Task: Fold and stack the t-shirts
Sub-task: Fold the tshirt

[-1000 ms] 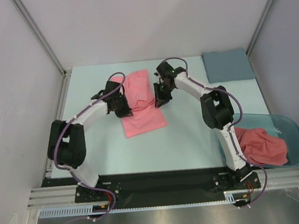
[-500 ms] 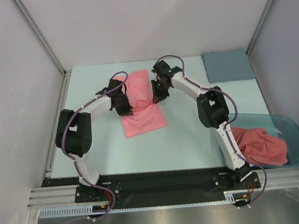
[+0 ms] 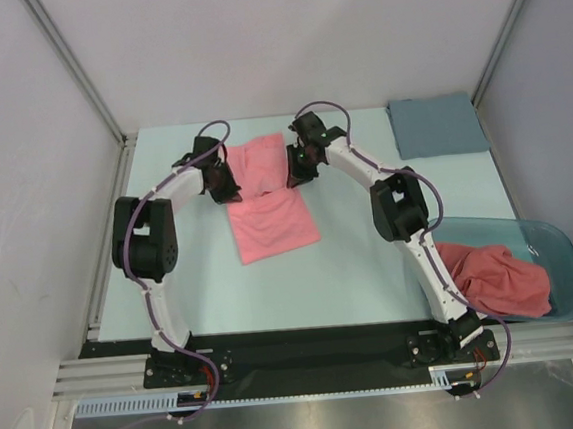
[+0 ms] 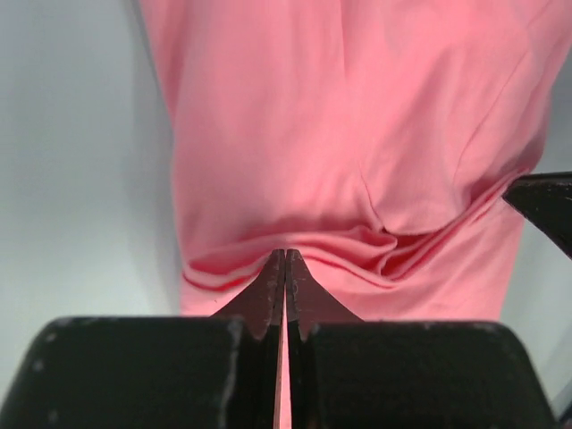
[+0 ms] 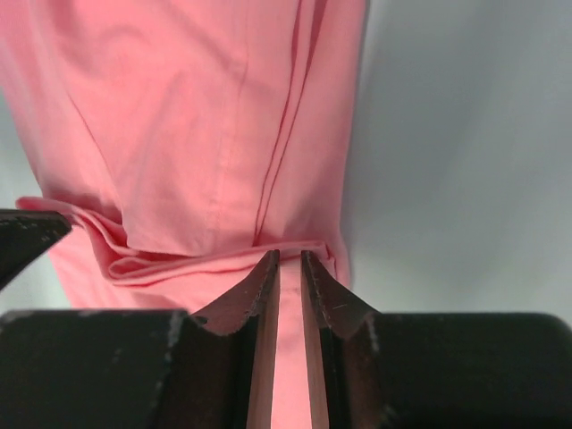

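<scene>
The left pincer [image 4: 284,259] is pressed fully together with a thin sliver of pink cloth between its tips. The right pincer [image 5: 290,259] stands narrow, a strip of the same cloth filling the gap between its jaws. Both therefore hold the t-shirt [image 3: 272,226], one on its left edge and one on its right.

Just ahead of each set of tips, a bunched ridge of fabric crosses the shirt's width, and smooth cloth runs on beyond it. From above, the shirt lies on the desk [image 3: 361,258] as a narrow strip directly between the two pincers. Its long axis runs from far to near, with the near end leaning slightly right. A crease crosses it about midway, just nearer than the pincers.

Neither arm is closer, since each grips its own side edge. The fold probably has to travel along that long axis, so both pincers would need to move level and in parallel to keep the edge from skewing.

A second t-shirt [image 3: 498,281] lies crumpled in the teal tub [image 3: 561,251] at the near right, beside the right arm's base. A grey-blue cloth [image 3: 437,126] lies at the far right.
</scene>
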`<state>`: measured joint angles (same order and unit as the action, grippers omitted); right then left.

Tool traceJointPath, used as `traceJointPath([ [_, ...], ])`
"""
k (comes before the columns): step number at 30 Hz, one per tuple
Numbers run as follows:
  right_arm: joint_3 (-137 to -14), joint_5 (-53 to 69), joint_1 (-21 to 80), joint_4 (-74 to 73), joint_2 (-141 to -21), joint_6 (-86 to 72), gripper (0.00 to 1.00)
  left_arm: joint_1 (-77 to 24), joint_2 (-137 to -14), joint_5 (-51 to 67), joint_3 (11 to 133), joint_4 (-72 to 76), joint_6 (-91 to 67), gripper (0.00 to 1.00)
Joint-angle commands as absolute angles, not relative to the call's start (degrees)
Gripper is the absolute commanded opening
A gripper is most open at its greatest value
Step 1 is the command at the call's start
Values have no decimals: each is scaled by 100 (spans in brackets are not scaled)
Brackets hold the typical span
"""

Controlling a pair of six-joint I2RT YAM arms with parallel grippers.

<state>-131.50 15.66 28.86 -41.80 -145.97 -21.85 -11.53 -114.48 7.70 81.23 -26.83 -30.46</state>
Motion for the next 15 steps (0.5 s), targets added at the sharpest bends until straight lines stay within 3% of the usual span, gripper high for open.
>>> traceJointPath([
  [1, -13605, 1661, 2751, -3955, -14713, -2346, 21, -880, -11662, 729, 8595, -2715, -2681, 0],
  [7, -13597, 1731, 2725, -4218, -14336, -2110, 24, -870, -11207, 563, 8649, -2856, -2575, 2],
  [15, -12605, 2039, 2760, -4360, -13615, -1943, 32, -888, -10293, 861, 7630, -2629, -2804, 6],
])
